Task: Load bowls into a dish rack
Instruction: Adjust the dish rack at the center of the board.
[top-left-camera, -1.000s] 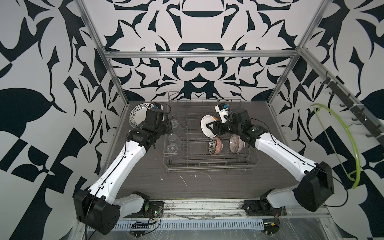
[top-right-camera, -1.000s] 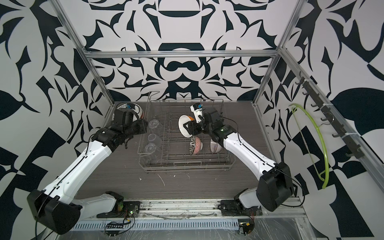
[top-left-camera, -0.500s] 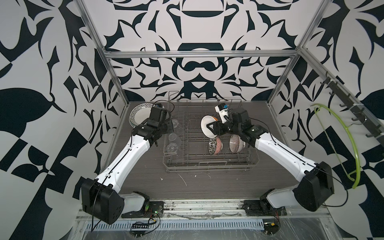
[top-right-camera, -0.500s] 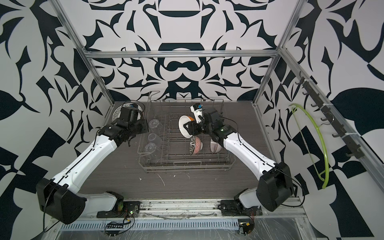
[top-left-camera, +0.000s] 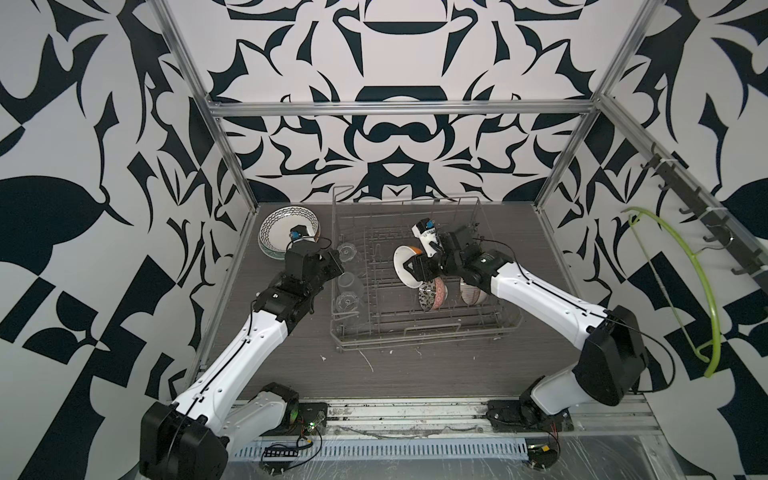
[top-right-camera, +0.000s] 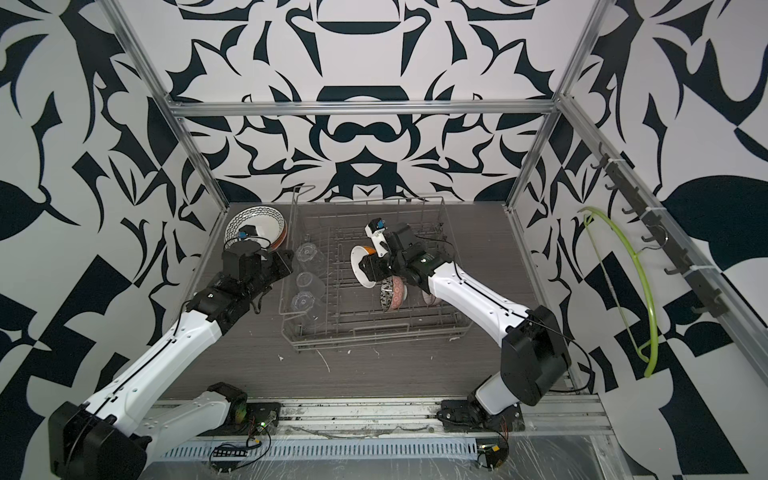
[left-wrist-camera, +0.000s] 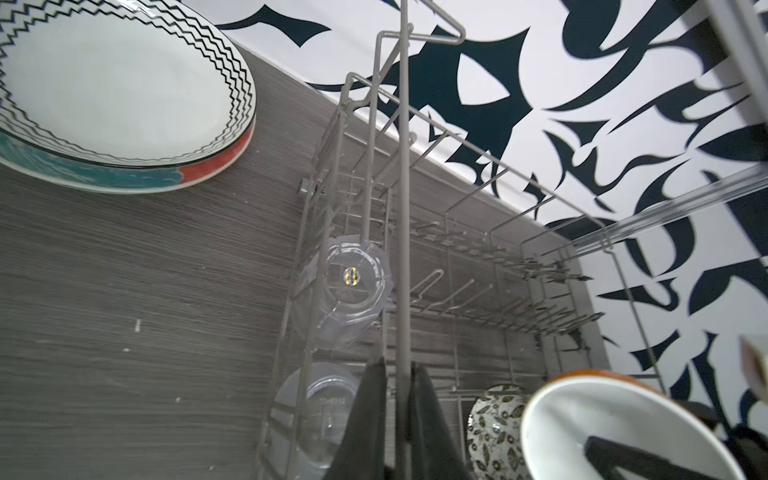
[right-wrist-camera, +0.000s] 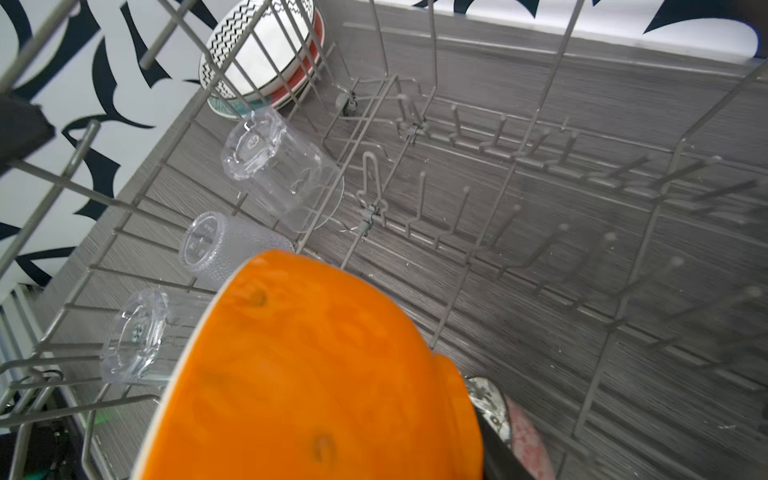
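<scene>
The grey wood-grain table (top-left-camera: 415, 374) carries a large wire dish rack (top-left-camera: 424, 330), which stands at the middle of the far edge. At the far left corner of the table lies a stack of plates (top-left-camera: 286, 226), a zigzag-rimmed one on top of a red-and-teal one. They are outside the rack and are not part of this job.

The orange bowl (top-left-camera: 402, 259) is in the air above the middle of the rack, tilted on its side, with its white inside turned toward the rack's left side. The right gripper (top-left-camera: 417, 268) holds it by the rim, with one finger inside the bowl and one outside. It does not sit between the tines yet.

Two bowls already stand on edge in the rack, toward its near right corner: the floral bowl (top-left-camera: 428, 297), and just beside it the striped bowl (top-left-camera: 471, 296), which is partly hidden by the right arm.

Three clear glasses (top-left-camera: 348, 282) stand upside down in a row along the rack's left side.

The left gripper (left-wrist-camera: 399, 365) has its jaws pinched closed on the top rail of the rack's left wall, probably to keep the rack steady.

So the task seems about two thirds done. What remains is to lower the orange bowl between free tines and release it.
</scene>
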